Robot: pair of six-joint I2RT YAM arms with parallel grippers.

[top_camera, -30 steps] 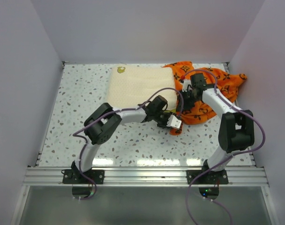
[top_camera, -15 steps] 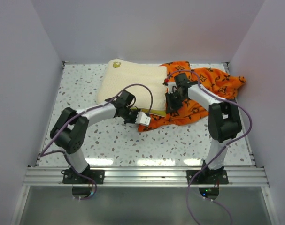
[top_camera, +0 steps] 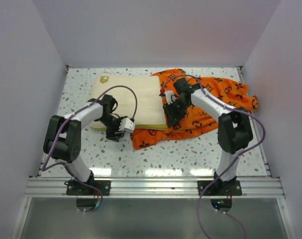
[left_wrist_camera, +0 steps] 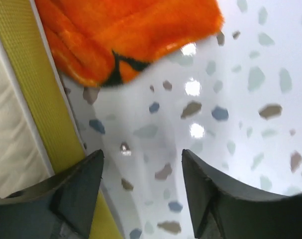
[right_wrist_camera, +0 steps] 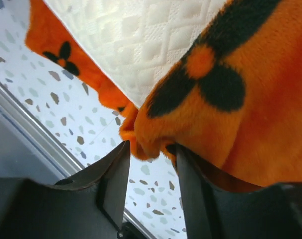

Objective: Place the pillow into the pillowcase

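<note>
From above, the pillow (top_camera: 128, 97) lies flat on the speckled table (top_camera: 190, 147), toward 11 o'clock from the table's middle. The pillowcase (top_camera: 218, 97) spreads from the centre toward 2 o'clock. Its orange cloth covers the pillow's right end, and a flap reaches out along the pillow's near edge at 6 o'clock. The left gripper (top_camera: 122, 125) sits low at the pillow's near edge, just left of that flap. The right gripper (top_camera: 171, 113) is down where pillow and pillowcase meet. From this view I cannot tell how either pair of fingers is set.

In the left wrist view, the left gripper (left_wrist_camera: 141, 191) has its fingers (left_wrist_camera: 73, 194) spread wide, with only bare table (left_wrist_camera: 230, 99) between them. The pillow's yellow band (left_wrist_camera: 34, 94) runs along the 9 o'clock side, close beside the left finger. A corner of the pillowcase (left_wrist_camera: 131, 35) lies at 12 o'clock, apart from the fingers.

In the right wrist view, the right gripper (right_wrist_camera: 150, 164) has its fingers (right_wrist_camera: 113, 184) partly open, with a hanging fold of the pillowcase (right_wrist_camera: 240, 124) between them. The quilted white pillow (right_wrist_camera: 136, 40) shows at 12 o'clock, framed by orange cloth on both sides. The table (right_wrist_camera: 61, 109) is at 9 o'clock.
</note>
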